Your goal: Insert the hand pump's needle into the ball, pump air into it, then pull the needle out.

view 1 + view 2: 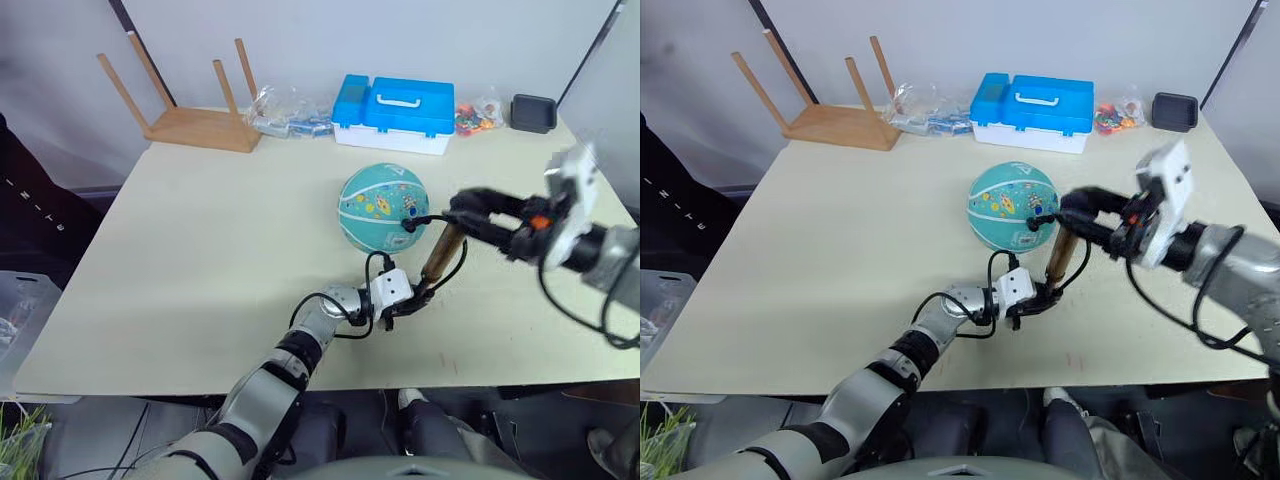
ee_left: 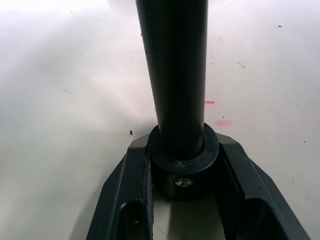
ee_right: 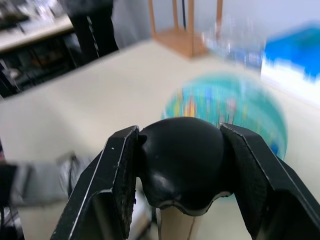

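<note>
Bracing the hand pump (image 1: 1059,257) upright on the pale table (image 1: 820,230), I have it held at both ends. My left gripper (image 1: 1036,297) is clamped around the pump's black base cap, its two fingers (image 2: 135,185) pressed against the collar where the barrel rises from it. My right gripper (image 1: 1072,207) is closed over the rounded black T-handle (image 3: 182,160) at the top, fingers snug on either side.

The teal ball (image 1: 1012,206) sits just beside the pump, free on the table, with a blue case (image 1: 1032,111) and an overturned wooden stool (image 1: 830,110) well behind it. The thin black hose (image 1: 1040,222) loops from the pump to the ball's near side; the needle itself is too small to make out, so I cannot say whether it is seated in the valve.

My worry from here: nothing holds the ball. A hard stroke could tilt the barrel, tug the short hose and roll the ball away, bending the needle or pulling it out early. The base could also skid if my left grip slackens.
</note>
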